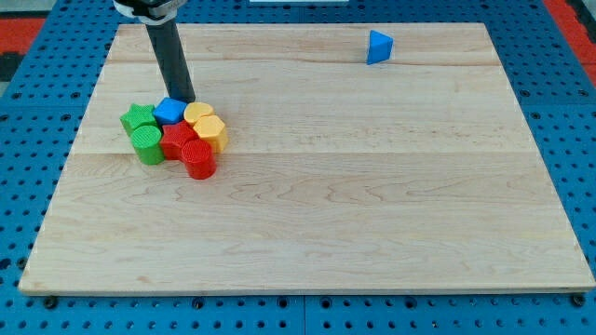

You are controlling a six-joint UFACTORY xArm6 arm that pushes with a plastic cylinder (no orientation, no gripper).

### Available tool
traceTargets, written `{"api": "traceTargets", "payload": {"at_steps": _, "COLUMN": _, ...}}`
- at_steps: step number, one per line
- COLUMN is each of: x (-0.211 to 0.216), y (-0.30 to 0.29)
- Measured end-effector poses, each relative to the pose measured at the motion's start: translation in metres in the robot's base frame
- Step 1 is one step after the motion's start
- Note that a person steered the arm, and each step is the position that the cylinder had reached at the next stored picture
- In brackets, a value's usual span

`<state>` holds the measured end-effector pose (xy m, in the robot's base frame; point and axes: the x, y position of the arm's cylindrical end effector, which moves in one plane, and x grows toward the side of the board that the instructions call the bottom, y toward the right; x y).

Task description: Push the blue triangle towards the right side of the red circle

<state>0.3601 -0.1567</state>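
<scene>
No readable text, labels, brands, numbers or signs appear anywhere on my bench or the blocks.

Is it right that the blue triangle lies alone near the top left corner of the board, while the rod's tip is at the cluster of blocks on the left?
Not quite. In the camera view the blue triangle lies alone near the view's top right, not the top left. The rest holds: my tip is at the cluster on the left, beside another blue block and the yellow blocks.
</scene>
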Motion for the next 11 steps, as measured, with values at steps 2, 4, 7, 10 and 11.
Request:
{"api": "traceTargets", "payload": {"at_steps": 2, "x": -0.036, "y": 0.021}}
{"api": "traceTargets", "payload": {"at_steps": 4, "x": -0.118, "y": 0.115}}
{"api": "traceTargets", "payload": {"at_steps": 7, "x": -0.091, "y": 0.299}}
{"api": "traceTargets", "payload": {"at_steps": 10, "x": -0.004, "y": 0.352}}
{"api": "traceTargets", "payload": {"at_steps": 11, "x": 0.059, "y": 0.325}}
